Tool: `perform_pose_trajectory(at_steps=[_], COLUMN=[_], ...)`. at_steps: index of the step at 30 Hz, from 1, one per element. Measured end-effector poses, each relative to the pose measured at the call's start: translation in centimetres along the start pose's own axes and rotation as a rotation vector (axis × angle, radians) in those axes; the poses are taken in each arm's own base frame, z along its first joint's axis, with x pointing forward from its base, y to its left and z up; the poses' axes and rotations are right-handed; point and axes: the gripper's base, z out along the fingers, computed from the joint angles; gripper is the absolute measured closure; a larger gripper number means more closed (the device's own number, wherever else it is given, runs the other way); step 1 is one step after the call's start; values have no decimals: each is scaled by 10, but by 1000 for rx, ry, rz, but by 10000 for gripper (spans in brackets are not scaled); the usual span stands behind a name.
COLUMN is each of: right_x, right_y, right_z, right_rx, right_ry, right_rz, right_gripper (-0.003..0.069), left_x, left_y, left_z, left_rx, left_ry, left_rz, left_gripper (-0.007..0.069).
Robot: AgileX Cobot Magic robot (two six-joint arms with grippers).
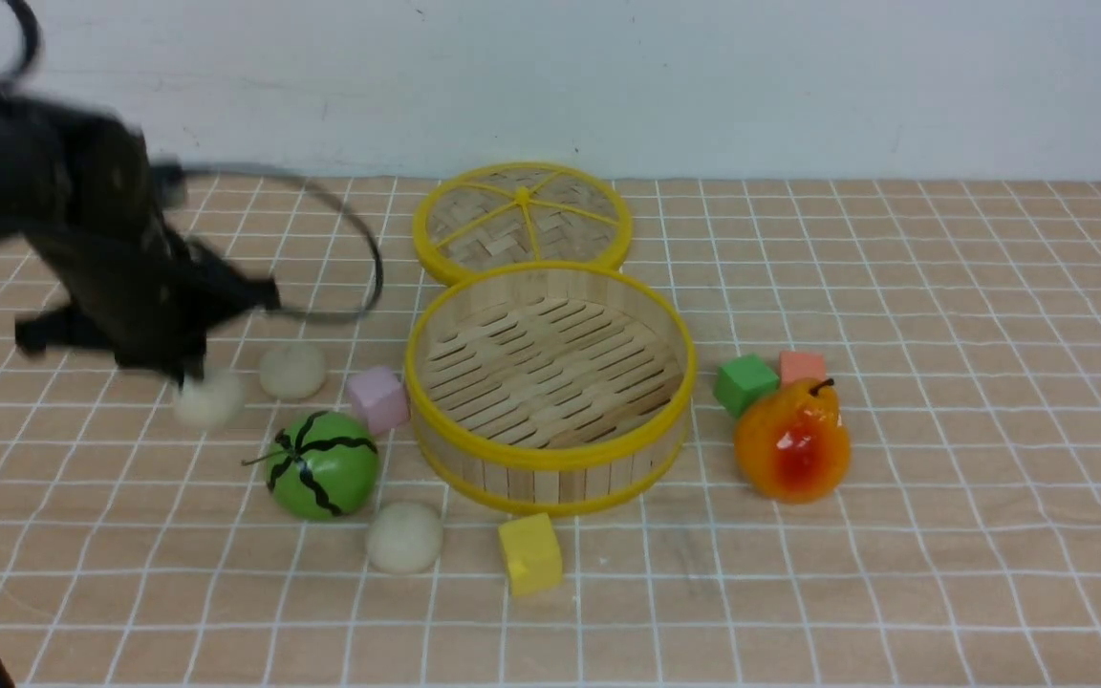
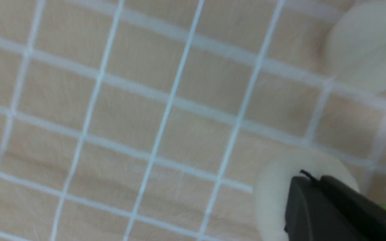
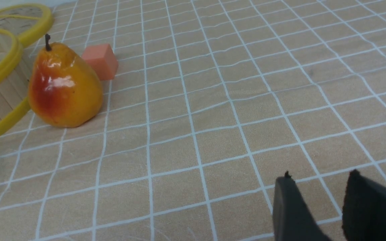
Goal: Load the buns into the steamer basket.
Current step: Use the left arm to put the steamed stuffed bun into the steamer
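Two buns lie on the surface at 7–9 o'clock of the empty steamer basket. Left end effector is at the third, leftmost bun; can't tell its grip. Right end effector sits parted, empty.

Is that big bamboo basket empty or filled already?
Empty: the steamer basket shows only bare slatted floor; three buns are outside it, two on the cloth, the third at the left end effector, whose grip I can't tell.
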Motion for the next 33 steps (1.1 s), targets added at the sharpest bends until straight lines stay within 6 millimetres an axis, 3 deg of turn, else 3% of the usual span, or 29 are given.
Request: perform_pose_trajectory(at_steps=[2, 3, 5, 8, 10, 12, 13, 16, 24, 28, 33], right_x=[0, 0, 0, 0, 0, 0, 0, 0, 0, 0, 0], right_y=[0, 0, 0, 0, 0, 0, 0, 0, 0, 0, 0], right_z=[0, 0, 0, 0, 0, 0, 0, 0, 0, 0, 0], right_rx=[0, 0, 0, 0, 0, 0, 0, 0, 0, 0, 0], right_ry=[0, 0, 0, 0, 0, 0, 0, 0, 0, 0, 0], right_rz=[0, 0, 0, 0, 0, 0, 0, 0, 0, 0, 0], right_gripper=[418, 418, 418, 418, 418, 418, 418, 418, 418, 418, 418], left_x=[-23, -24, -35, -34, -27, -24, -18, -10, 6, 9, 8], left_y=[-14, -15, -36, -58, -82, -91, -105, -121, -130, -130, -128], left_z=[-34, -37, -60, -64, -56, -49, -34, -4, 67, 74, 65], left_rx=[116, 136, 318, 456, 554, 579, 600, 593, 530, 522, 517], left_ry=[-60, -58, -88, -89, -77, -68, -56, -47, 13, 28, 41], left_rz=[-7, -15, -8, 23, 61, 64, 64, 70, 21, 12, 39], left_gripper=[638, 638, 638, 638, 638, 638, 637, 629, 577, 522, 375])
